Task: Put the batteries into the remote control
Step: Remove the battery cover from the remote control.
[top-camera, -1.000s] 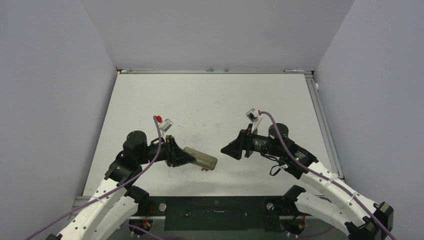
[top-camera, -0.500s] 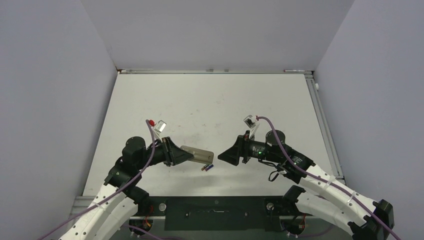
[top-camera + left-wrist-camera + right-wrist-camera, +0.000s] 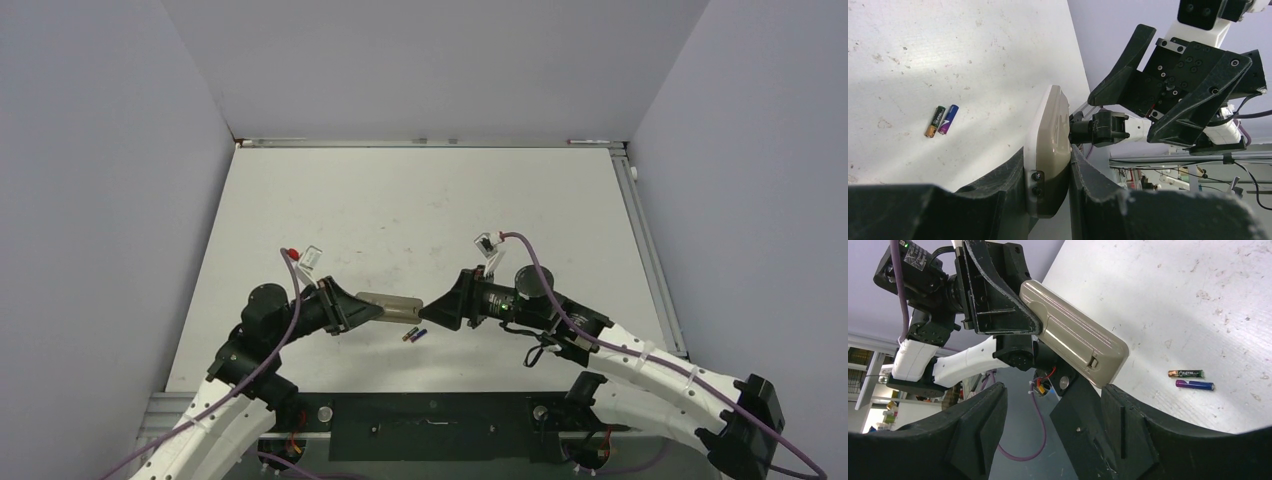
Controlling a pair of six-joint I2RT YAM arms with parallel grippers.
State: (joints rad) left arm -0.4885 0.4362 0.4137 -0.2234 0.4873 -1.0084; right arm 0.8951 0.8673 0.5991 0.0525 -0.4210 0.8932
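Left claw (image 3: 365, 311) clamps one end of the remote (image 3: 395, 306), held above the tabletop (image 3: 420, 200). Batteries (image 3: 414, 335) lie side by side on the tabletop near its free end. Right claw (image 3: 432, 309) stands open at that end.

Table (image 3: 420, 200): white top, flat, scuffed, w/ small dark specks approx. mid-surface. Bright patch of light on it in both wrist views; shadows soft.
Walls: plain pale grey-lilac panels at left (image 3: 100, 200), back (image 3: 430, 60) and right (image 3: 750, 200); clean, unmarked.
Metal rail (image 3: 430, 142) along far table edge; second rail (image 3: 652, 250) down right edge.
Black plate (image 3: 430, 412) fixed at near edge, w/ a few screws.
Beyond the near edge: benches and shelving w/ cables (image 3: 1148, 177), blurred, detail not legible.
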